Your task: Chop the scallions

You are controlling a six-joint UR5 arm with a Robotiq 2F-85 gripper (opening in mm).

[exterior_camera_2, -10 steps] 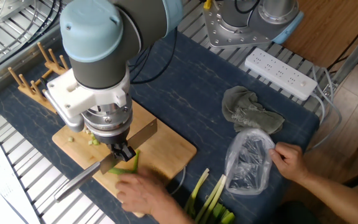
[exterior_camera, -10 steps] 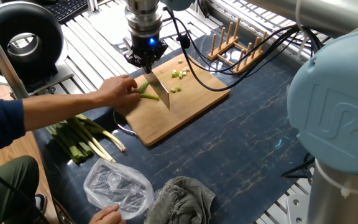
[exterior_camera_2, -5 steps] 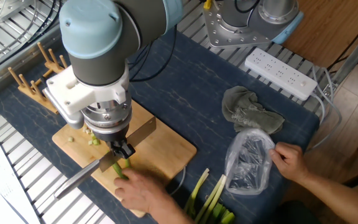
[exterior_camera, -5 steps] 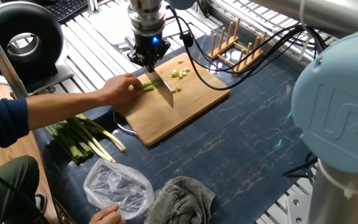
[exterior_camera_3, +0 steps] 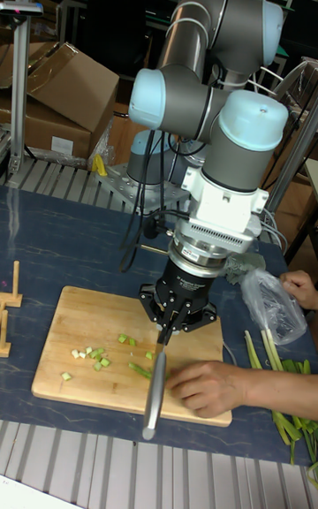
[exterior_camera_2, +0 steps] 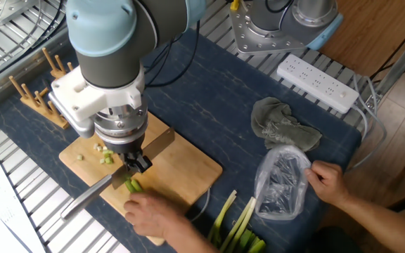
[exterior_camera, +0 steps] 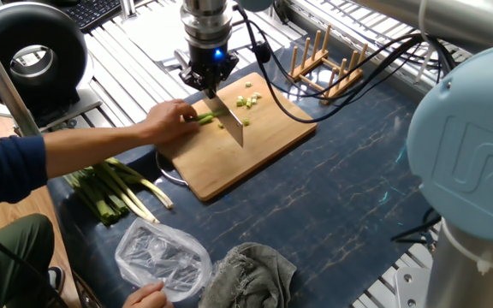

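in the tall fixed view, nearest the camera, the steel-handled kitchen knife points its handle out over the front edge of the rectangular pale bamboo cutting board. just beside it a person's bare hand lies flat on the board, pinning the short green scallion stalk whose free end reaches under the blade. a little further in, small cut green and pale scallion bits lie scattered on the wood. above them the black two-finger gripper is clamped tight on the knife where handle meets blade, jaws closed around it. off the board's right end lies a bundle of long uncut scallion stalks, and beyond that a second hand holds a clear crumpled plastic bag. in one fixed view a folded grey cloth lies beside the bag, and a wooden peg rack stands beyond the board's far side.

the step in hand looks like slicing the held stalk. to do it well, the blade should probably come straight down, square to the stalk, and reach the wood so each piece severs cleanly. the main risk is the fingers close to the edge: each cut wants to land on the free end, clear of them.
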